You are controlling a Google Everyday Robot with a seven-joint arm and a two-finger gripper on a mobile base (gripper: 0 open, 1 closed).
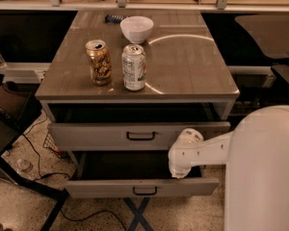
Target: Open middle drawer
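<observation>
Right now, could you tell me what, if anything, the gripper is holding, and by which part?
Cannot be told: the gripper sits at the right side of the open middle drawer, any hold hidden.

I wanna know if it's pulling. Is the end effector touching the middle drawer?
Cannot tell. Camera view: the end effector hangs over the middle drawer, right side; contact is hidden.

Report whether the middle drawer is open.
Open: the middle drawer sits pulled well forward, dark interior exposed; the claw hangs at its right end.

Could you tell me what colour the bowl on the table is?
White bowl, camera view; gripper at the open middle drawer.
</observation>
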